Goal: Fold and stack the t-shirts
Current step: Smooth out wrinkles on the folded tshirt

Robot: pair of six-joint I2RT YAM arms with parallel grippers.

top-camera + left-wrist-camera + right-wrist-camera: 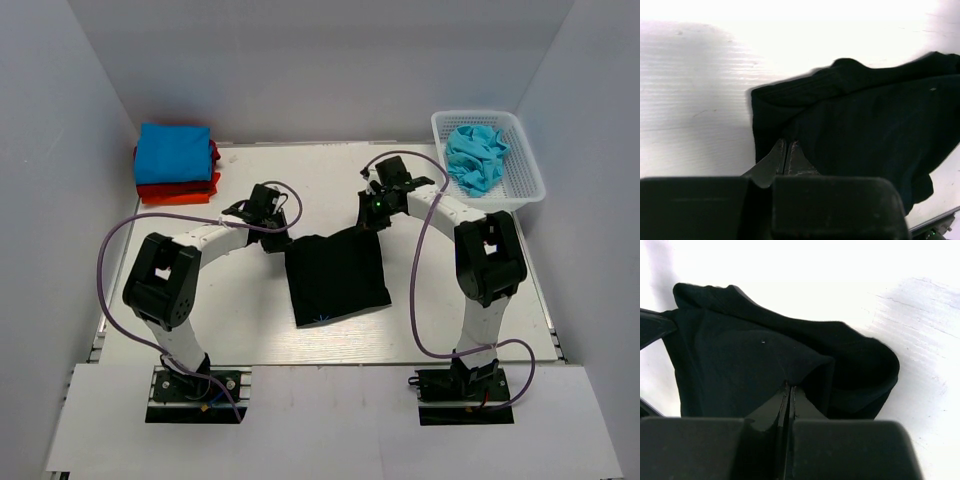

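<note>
Black t-shirt (337,278) lies folded into a rough rectangle at the centre of the white table (300,180), its far edge lifted slightly where both arms hold it. The left gripper (281,241) has its fingers pressed together on the shirt's far-left corner, at about 11 o'clock of the cloth; the left wrist view shows the two fingertips meeting with dark fabric pinched between them and a fold bunched just beyond. The right gripper (371,224) is likewise clamped on the far-right corner, at about 1 o'clock of the cloth, and in its own wrist view the tips close on a raised ridge of fabric that curls over to the right (the layers under that curl cannot be told apart). At 10 o'clock on the table sits a neat stack, a bright blue t-shirt (173,152) on top and red t-shirts (178,190) beneath it. At 2 o'clock, well apart from the black shirt, a white lattice basket (478,114) holds crumpled turquoise t-shirt cloth (477,155); how many garments are in it cannot be told.
</note>
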